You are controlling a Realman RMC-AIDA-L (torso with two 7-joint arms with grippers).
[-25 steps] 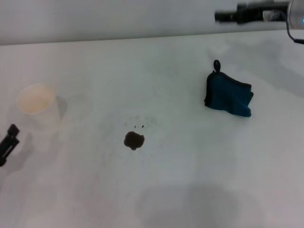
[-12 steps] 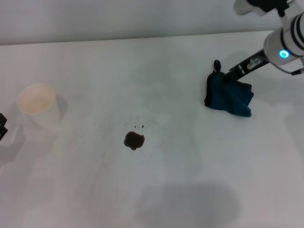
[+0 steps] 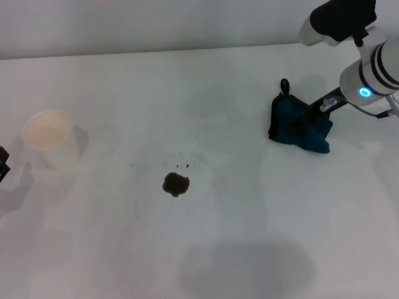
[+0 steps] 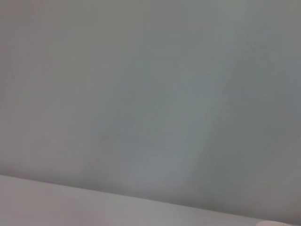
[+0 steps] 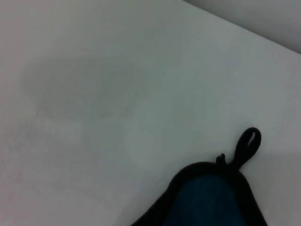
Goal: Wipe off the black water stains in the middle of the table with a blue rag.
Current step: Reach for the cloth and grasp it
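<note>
The blue rag [image 3: 299,124] lies bunched on the white table [image 3: 249,224] at the right, its black loop [image 3: 285,84] pointing to the far side. It also shows in the right wrist view [image 5: 207,202], close below the camera. My right gripper [image 3: 315,111] reaches down from the upper right and is at the rag's top right side. The black water stains [image 3: 176,184], a small dark blot with two specks [image 3: 182,166] just beyond it, sit mid-table, well left of the rag. My left gripper [image 3: 3,165] barely shows at the left edge.
A white paper cup [image 3: 48,138] stands upright at the left, near the left gripper. The table's far edge [image 3: 156,53] meets a pale wall. The left wrist view shows mostly the wall, with a strip of the table and a bit of the cup's rim.
The right arm has swung down from the top right corner to the rag. The left gripper has drawn back almost out of the left edge. Rag, stain and cup have not moved.
</note>
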